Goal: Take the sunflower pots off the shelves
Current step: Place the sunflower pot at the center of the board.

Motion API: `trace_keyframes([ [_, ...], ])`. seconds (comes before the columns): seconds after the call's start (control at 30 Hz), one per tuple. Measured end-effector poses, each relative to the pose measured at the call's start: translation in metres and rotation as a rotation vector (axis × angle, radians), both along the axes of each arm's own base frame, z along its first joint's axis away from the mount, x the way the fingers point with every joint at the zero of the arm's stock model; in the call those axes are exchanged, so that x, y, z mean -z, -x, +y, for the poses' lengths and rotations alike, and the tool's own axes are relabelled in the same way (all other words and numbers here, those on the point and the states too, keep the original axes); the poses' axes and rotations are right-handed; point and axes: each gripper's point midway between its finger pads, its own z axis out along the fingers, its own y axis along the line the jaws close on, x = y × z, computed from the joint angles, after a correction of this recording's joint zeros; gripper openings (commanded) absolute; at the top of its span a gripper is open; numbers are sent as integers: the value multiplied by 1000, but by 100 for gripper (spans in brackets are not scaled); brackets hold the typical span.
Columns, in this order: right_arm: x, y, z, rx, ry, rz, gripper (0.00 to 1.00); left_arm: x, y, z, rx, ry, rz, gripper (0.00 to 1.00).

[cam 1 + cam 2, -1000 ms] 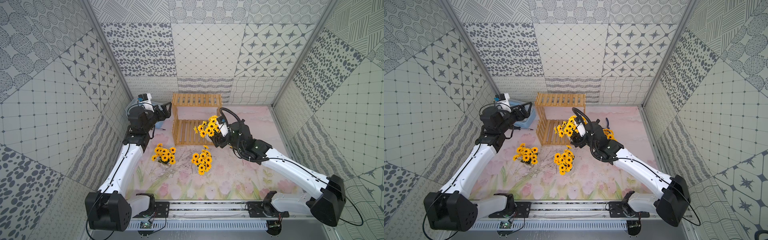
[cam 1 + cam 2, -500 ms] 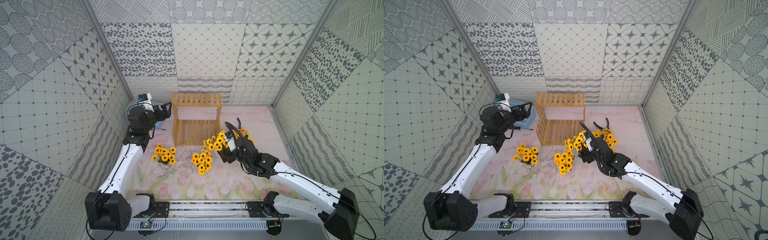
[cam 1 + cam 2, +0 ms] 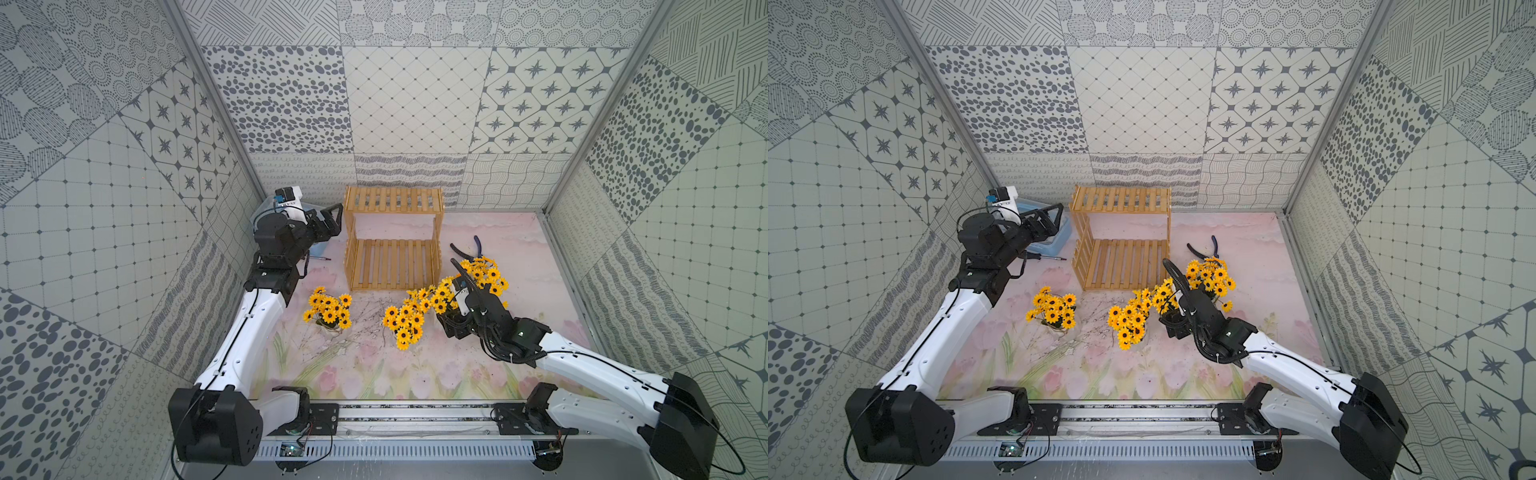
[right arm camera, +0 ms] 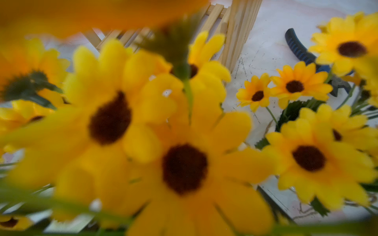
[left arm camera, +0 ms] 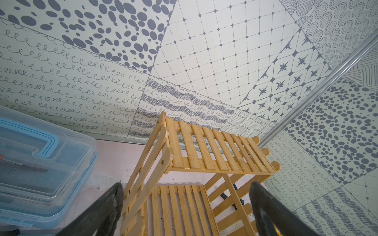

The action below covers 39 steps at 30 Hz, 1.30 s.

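Note:
The light-wood shelves (image 3: 392,241) (image 5: 214,151) stand bare at the back of the mat. Three sunflower pots rest on the mat in front: a left one (image 3: 328,313) (image 3: 1054,309), a middle one (image 3: 403,324) (image 3: 1127,322) and a right one (image 3: 484,272) (image 3: 1210,276). My right gripper (image 3: 444,319) (image 3: 1169,322) is shut on a further sunflower pot (image 3: 432,296) (image 4: 173,153), low between the middle and right pots. Its blooms hide the fingers and the pot's base. My left gripper (image 3: 332,220) (image 5: 186,189) hangs open and empty beside the shelves' left end.
A pale blue clear toolbox (image 5: 41,153) (image 3: 1059,237) sits behind the left gripper, with a screwdriver (image 3: 318,257) by it. Pliers (image 3: 469,249) (image 4: 296,47) lie right of the shelves. Thin twigs (image 3: 365,316) are scattered between the left and middle pots.
My right arm has drawn back from the front of the lower shelf, carrying its sunflower pot forward and down towards the mat. The left arm has not moved.

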Motion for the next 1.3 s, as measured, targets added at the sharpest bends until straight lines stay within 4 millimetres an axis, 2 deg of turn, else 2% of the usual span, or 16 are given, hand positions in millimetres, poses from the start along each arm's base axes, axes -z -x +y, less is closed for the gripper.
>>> trace_keyframes([
  [0.3, 41, 1, -1, 29, 44, 79, 37, 2, 0, 0, 0, -1, 3, 96],
  [0.53, 43, 3, 4, 49, 4, 79, 42, 3, 2, 0, 0, -1, 4, 96],
  [0.83, 46, 4, 14, 57, 1, 50, 65, 1, 3, 0, 0, 0, -1, 96],
  [1.1, 48, 7, 14, 58, 6, 51, 97, 0, 4, 0, 0, 0, -2, 96],
  [1.3, 48, 13, 17, 39, 4, 67, 98, 1, 4, 0, 0, 0, -1, 96],
])
